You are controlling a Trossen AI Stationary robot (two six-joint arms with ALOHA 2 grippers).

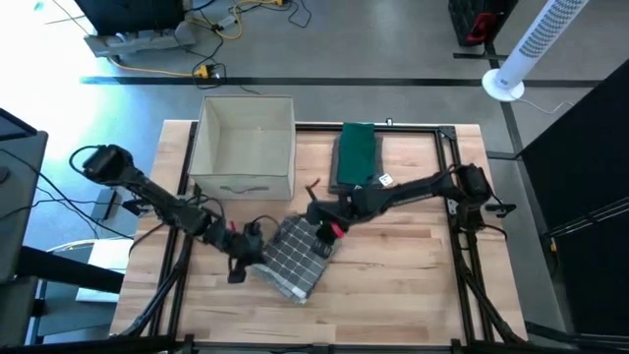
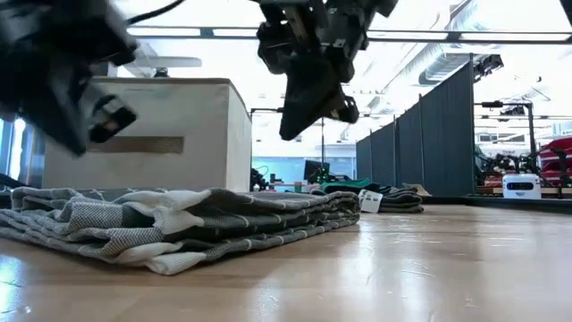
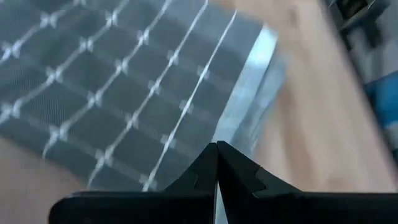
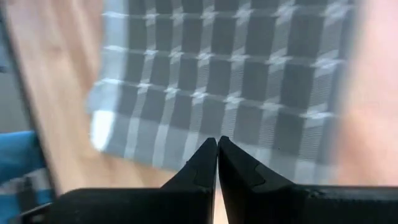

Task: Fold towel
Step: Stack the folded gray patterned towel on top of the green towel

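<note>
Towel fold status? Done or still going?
Looks nearly done: the grey checked towel lies on the table as a compact, layered stack, though its edges look uneven in the low view. Nothing is in hand: the left gripper and right gripper are both shut, empty, above the towel. What's left, at most, is tidying the edges and pulling the arms back.

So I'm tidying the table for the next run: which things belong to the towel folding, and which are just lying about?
Belongs to the job:
- grey checked towel, folded on the table
- left hand, shut, at the towel's left edge
- right hand, shut, above its far edge

Lying about:
- beige fabric box
- green folded cloth
</note>
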